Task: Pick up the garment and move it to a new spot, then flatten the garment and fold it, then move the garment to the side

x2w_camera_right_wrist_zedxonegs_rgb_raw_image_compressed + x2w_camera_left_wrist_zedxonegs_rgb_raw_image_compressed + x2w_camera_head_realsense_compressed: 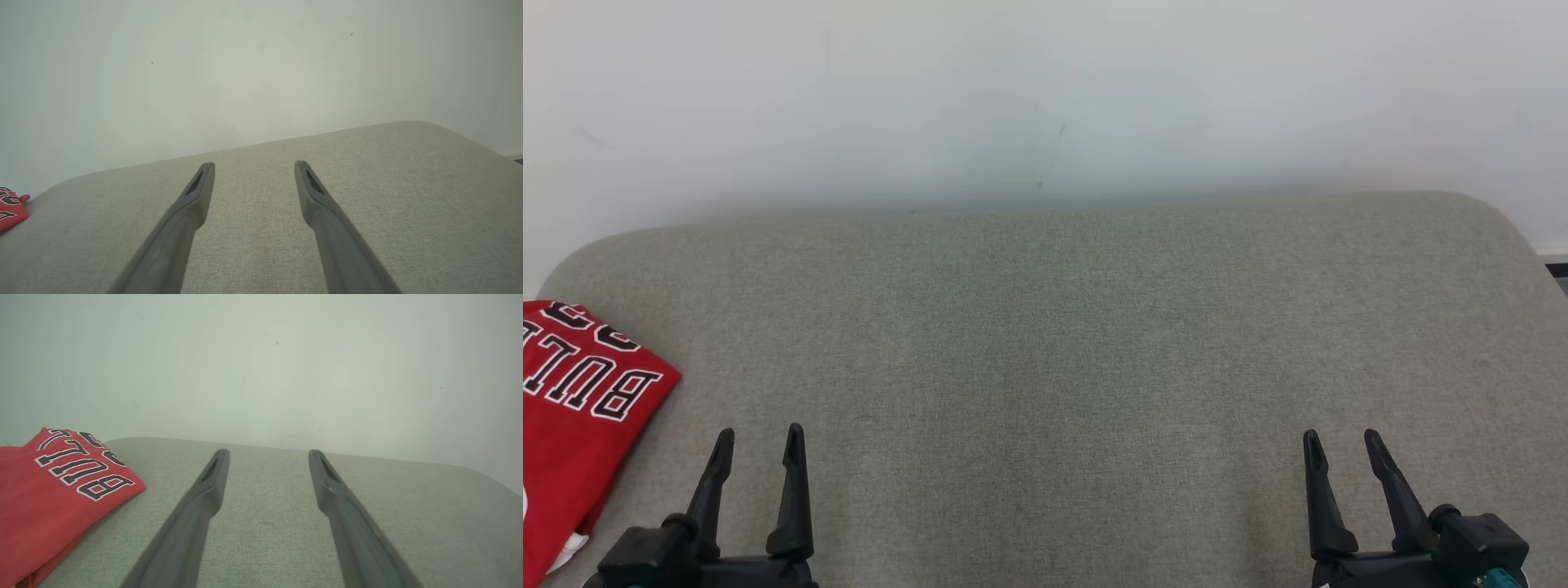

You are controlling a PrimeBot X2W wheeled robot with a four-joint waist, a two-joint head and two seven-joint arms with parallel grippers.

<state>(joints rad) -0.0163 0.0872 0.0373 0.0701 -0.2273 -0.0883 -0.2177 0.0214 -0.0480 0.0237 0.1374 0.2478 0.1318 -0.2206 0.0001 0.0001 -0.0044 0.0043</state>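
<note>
1. Pale, bare wall (1045, 98) rises behind a grey fabric-covered bench (1045, 327) with rounded far corners. Most of the bench top is bare cloth.
2. At the far left edge of the bench lies the garment (580, 400), a red jersey with black-and-white lettering, partly cut off by the border of the head view. One straight edge and a clean corner point toward the middle of the bench, so it looks folded rather than crumpled. How much of it runs out of frame cannot be told.
3. The left gripper (760, 430) sits low at the near left, its fingers spread apart, holding nothing and pointing toward the wall.
4. The right gripper (1341, 434) sits low at the near right, equally wide open and empty, well apart from the garment.
5. The relation that matters is that the garment lies to the left of the left gripper, near it but not touching. In the left wrist view the garment (53, 490) shows off to the lower left of the fingers. What shows of it runs roughly near-to-far along the left edge of the bench.
6. The left arm is clearly nearer, since the right would have to cross the whole bench top.
7. Nothing stands between the left gripper and the cloth, so any reach would probably be a plain swing to the left.
8. Lying folded at the side, the garment suggests the last step may already be done, though that is only a judgement.
</note>
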